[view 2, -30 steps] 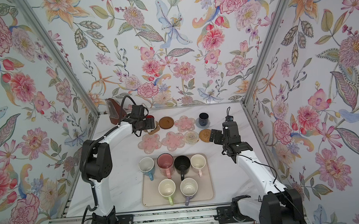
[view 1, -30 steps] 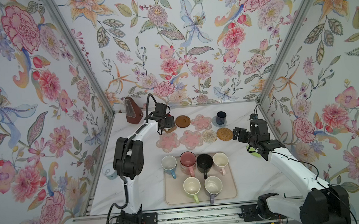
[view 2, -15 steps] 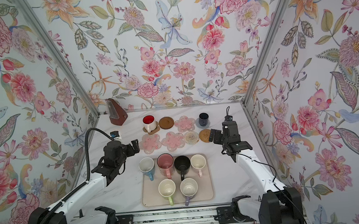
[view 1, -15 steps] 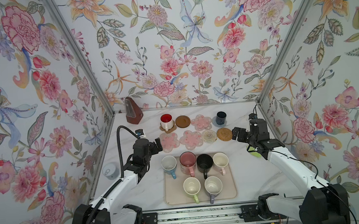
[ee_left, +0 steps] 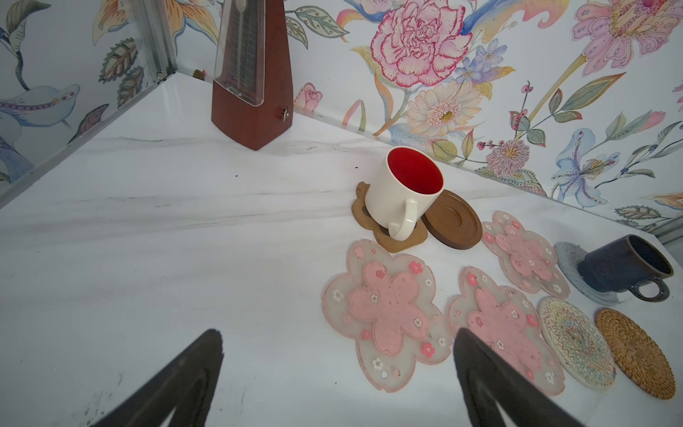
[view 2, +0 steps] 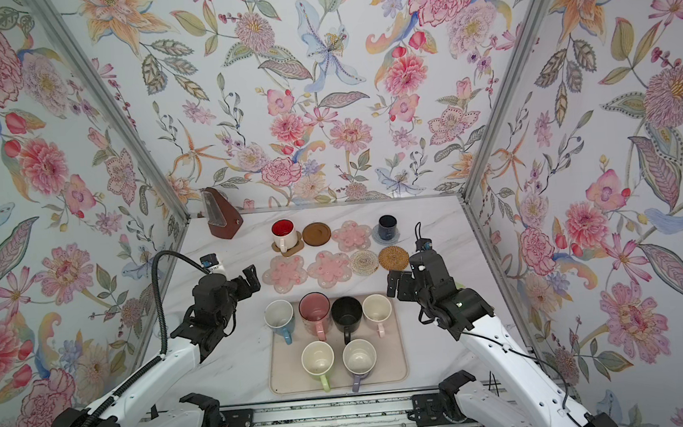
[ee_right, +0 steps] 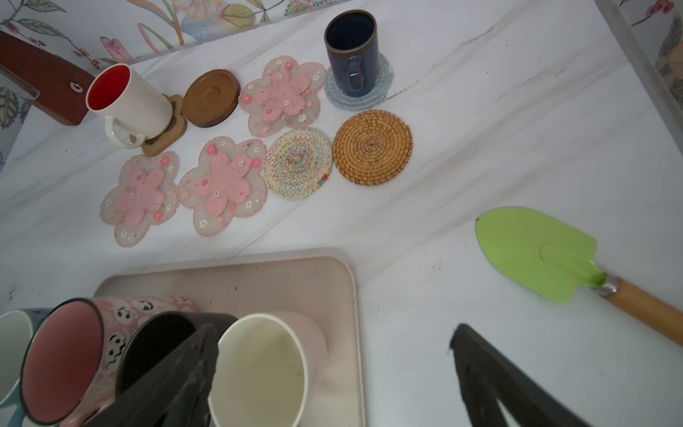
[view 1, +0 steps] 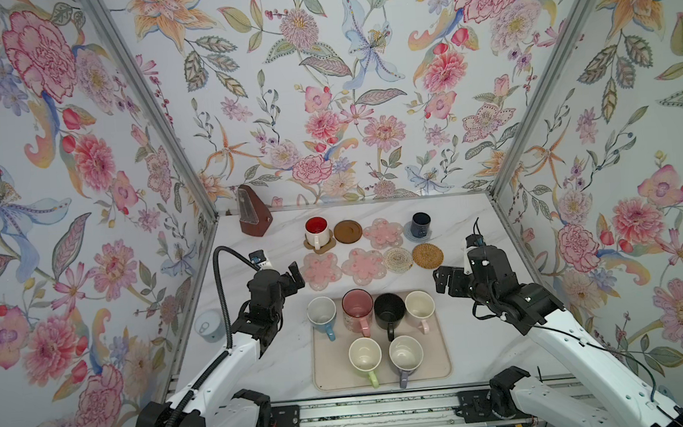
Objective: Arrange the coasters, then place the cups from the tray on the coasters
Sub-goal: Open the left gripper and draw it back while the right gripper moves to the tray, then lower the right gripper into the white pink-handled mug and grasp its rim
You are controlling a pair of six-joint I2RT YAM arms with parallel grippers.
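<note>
A metronome (view 1: 253, 211) stands far beyond the tray (view 1: 439, 365), off its left side. A white can (view 1: 208, 326) sits well off the tray's left edge by the wall, and a green trowel (ee_right: 539, 255) lies off its right edge, mostly hidden under the right arm in both top views. Beyond the tray's far edge the coasters lie in two rows. Nearer the tray are two pink flowers (view 1: 321, 266) (view 1: 364, 265), a white woven mat (view 1: 397, 259) and a tan woven mat (view 1: 427, 255), all bare. Farther off are a paw coaster (view 1: 326, 247), a brown disc (view 1: 348, 231) just beside it, a third flower (view 1: 383, 233) and a grey-blue mat (view 1: 410, 234). The red mug (view 1: 317, 231) stands upright on the paw coaster and the navy mug (view 1: 420, 224) on the grey-blue mat. The tray holds six upright mugs: blue (view 1: 322, 314), pink (view 1: 358, 310), black (view 1: 389, 310) and cream (view 1: 419, 305) along its far edge, green (view 1: 365, 355) and lavender (view 1: 406, 353) nearer. The left gripper (view 1: 297, 277) hovers off the tray's far left corner, just beside a flower, jaws spread wide and empty. The right gripper (view 1: 442, 282) hovers off the far right corner, near the cream mug, jaws equally wide, holding nothing; in its wrist view one finger crosses the black mug's rim
</note>
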